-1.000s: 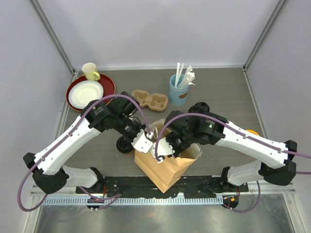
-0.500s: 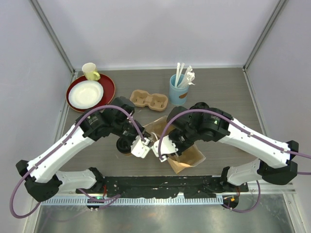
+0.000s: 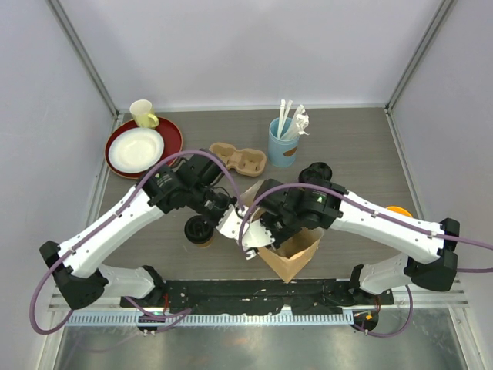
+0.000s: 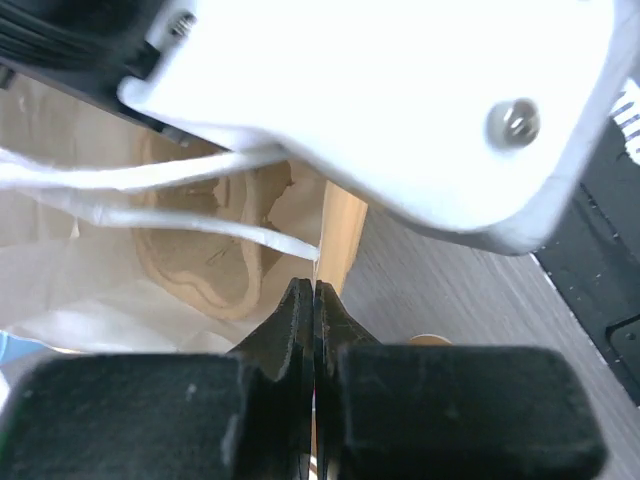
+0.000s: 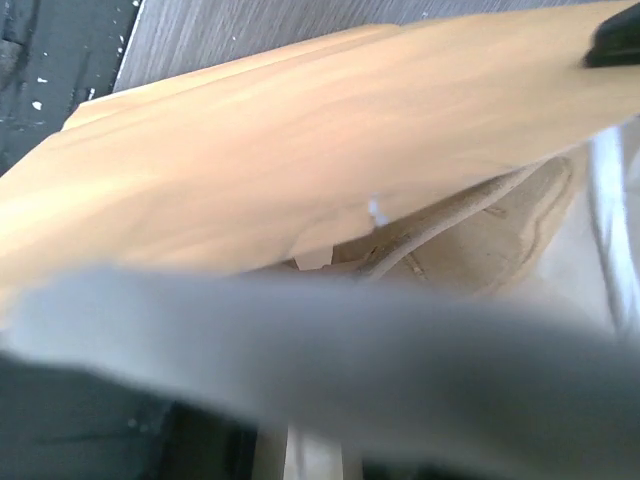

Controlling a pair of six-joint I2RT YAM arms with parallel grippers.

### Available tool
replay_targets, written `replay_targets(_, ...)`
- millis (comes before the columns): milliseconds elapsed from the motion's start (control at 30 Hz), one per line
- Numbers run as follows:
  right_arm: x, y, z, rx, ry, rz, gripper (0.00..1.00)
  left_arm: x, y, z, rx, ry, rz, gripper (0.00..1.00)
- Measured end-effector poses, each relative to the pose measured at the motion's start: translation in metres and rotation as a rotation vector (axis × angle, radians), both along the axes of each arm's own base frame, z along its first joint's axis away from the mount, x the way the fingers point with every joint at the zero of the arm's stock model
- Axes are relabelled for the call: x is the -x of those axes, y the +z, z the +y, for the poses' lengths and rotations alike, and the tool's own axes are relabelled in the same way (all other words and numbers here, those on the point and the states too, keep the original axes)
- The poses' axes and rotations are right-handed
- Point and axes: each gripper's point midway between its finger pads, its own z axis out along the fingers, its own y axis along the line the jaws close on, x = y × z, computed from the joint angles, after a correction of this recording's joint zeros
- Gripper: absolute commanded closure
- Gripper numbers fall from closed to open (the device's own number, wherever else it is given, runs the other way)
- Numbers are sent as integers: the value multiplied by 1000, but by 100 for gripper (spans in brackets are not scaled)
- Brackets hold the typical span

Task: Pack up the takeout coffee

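One takeout coffee (image 3: 199, 230), a tan cup under a black lid, stands on the table just left of both grippers. A brown paper bag (image 3: 296, 258) stands with its mouth open near the front edge. My left gripper (image 3: 240, 216) is shut on the bag's rim; in the left wrist view the jaws (image 4: 316, 285) pinch the bag edge (image 4: 342, 230) where a white handle meets it. My right gripper (image 3: 258, 240) is at the bag's left rim, holding it. The right wrist view shows the bag wall (image 5: 300, 170) close up, with the jaws lost in blur.
A cardboard cup carrier (image 3: 237, 158) lies behind the bag. A blue cup of utensils (image 3: 283, 142) stands back right of it. A red tray (image 3: 171, 135) with a white plate and a yellow cup (image 3: 141, 113) sits at back left. An orange object (image 3: 399, 210) peeks out beside the right arm.
The bag went from lying tilted, to standing with its mouth open. Both grippers moved only a little.
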Motion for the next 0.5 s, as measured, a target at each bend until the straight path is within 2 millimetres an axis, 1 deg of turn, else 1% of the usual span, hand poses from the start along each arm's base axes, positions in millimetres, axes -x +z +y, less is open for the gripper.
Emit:
replay_targets(67,-4,-8,0,14,-6,-16,99,2,1,0,1,9,25,100)
replay_targets(167,-6,-16,1,16,0,-25,99,7,5,0,4,17,54,100)
replay_targets(200,-6,-17,1,10,4,-27,99,7,6,0,3,20,57,98)
replay_targets(233,-6,-18,2,-4,10,-22,99,7,6,0,3,25,63,93)
replay_targets(267,-6,-19,1,-19,13,-16,99,8,6,1,2,29,69,76)
replay_targets(300,-6,-19,0,-28,12,-13,99,8,6,0,1,33,72,69)
replay_targets(367,-8,-18,-3,-45,8,-14,99,8,6,0,2,49,84,60)
replay_targets(433,-8,-17,-4,-54,8,-16,99,7,7,-1,3,67,93,54)
replay_targets(467,-8,-18,-3,-57,8,-17,99,5,8,-2,6,81,93,45)
replay_targets(500,-9,-20,-3,-59,7,-18,99,2,9,-3,12,93,91,41)
